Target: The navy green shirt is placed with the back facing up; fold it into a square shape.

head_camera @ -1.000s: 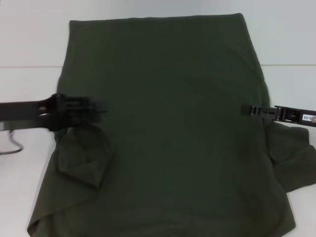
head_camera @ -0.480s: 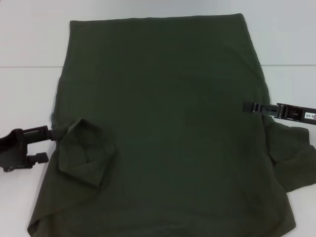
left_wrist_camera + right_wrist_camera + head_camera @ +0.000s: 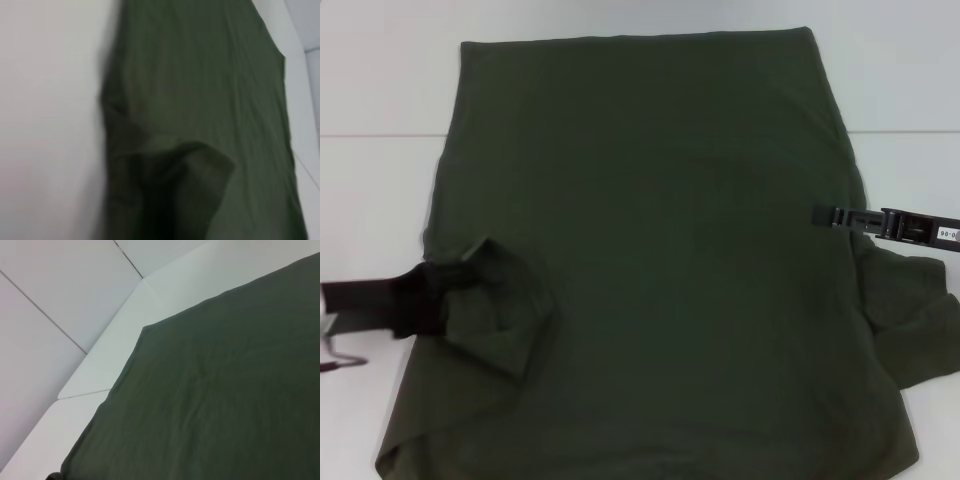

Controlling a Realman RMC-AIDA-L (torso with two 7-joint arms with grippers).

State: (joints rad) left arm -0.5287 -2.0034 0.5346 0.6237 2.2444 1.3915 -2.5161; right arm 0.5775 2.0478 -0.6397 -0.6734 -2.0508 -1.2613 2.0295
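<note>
The tabletop is white and flat, with a faint seam line running across it in the head view; in the right wrist view its pale far edge meets plain light panels beyond. No other items lie on the visible surface.

The navy green shirt covers most of the tabletop, lying flat with a plain side up. Its straight far edge lies away from me and its near edge reaches the bottom of the head view. The sleeve on my left side is folded inward onto the body panel and forms a raised, rumpled flap. The sleeve on my right side lies spread outward past the body panel, on the tabletop.

My left gripper sits low at the left edge of the shirt, at the outer end of the folded sleeve, arm extending off to my left. Its fingers are released.

My right gripper reaches in horizontally from my right, its tip over the right side edge of the shirt above the spread sleeve. Its fingers appear as one thin dark bar; their state cannot be determined.
</note>
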